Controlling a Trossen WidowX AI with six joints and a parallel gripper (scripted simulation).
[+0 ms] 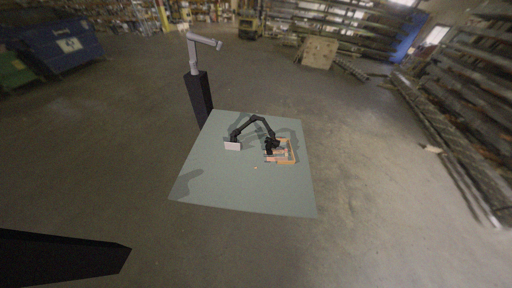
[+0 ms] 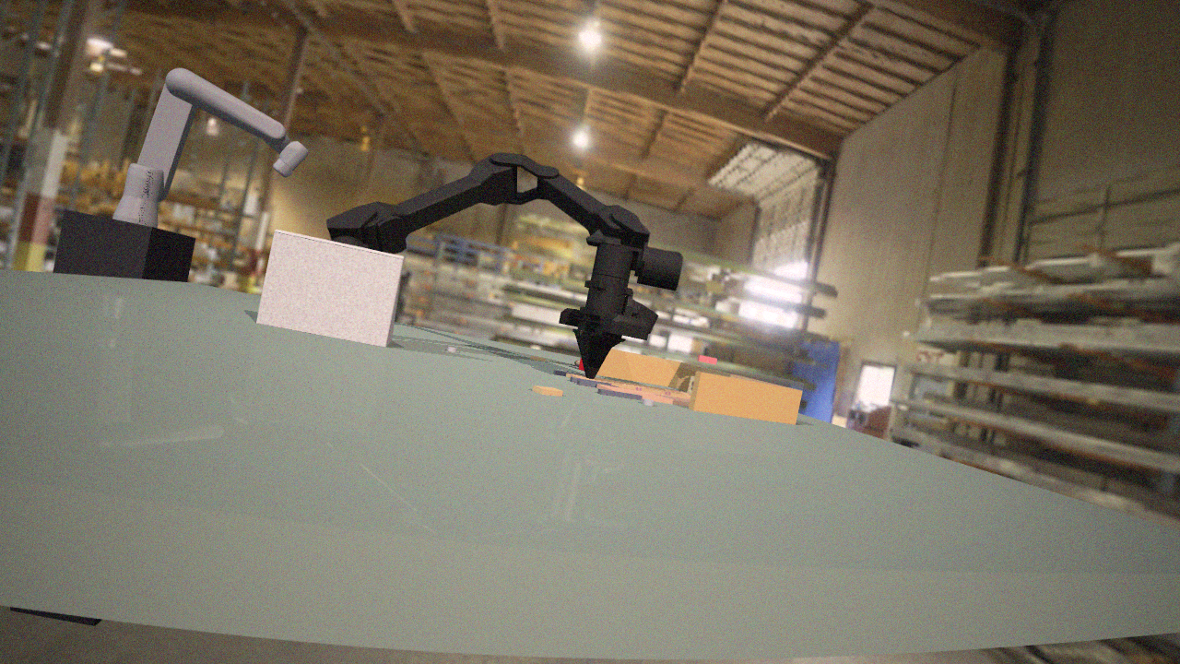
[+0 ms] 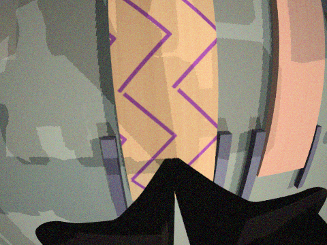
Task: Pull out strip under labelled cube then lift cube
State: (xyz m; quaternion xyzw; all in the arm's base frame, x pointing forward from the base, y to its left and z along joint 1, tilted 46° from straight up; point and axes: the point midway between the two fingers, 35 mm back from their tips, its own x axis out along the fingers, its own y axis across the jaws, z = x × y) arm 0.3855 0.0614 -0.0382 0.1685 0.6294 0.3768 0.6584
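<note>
My gripper [image 3: 172, 165] [image 1: 269, 152] [image 2: 592, 371] is shut, with nothing between its fingers. Its tips are down at the near end of an orange strip with purple zigzag lines [image 3: 154, 50]. A plain salmon strip [image 3: 291, 95] lies parallel to it on the right. Short grey-purple guide rails [image 3: 111, 163] [image 3: 223, 154] flank the strips' near ends. The strips run into an orange frame [image 1: 291, 152] [image 2: 742, 396] on the table. The labelled cube is out of the wrist view. In the top and exterior views the small cubes inside the frame are too small to tell apart.
A white box [image 1: 233, 145] [image 2: 328, 287] stands at the arm's base. A small orange piece [image 1: 256, 167] [image 2: 546, 390] lies on the grey-green table [image 1: 232, 186] left of the strips. A grey camera arm on a dark post [image 1: 198, 93] stands at the back corner.
</note>
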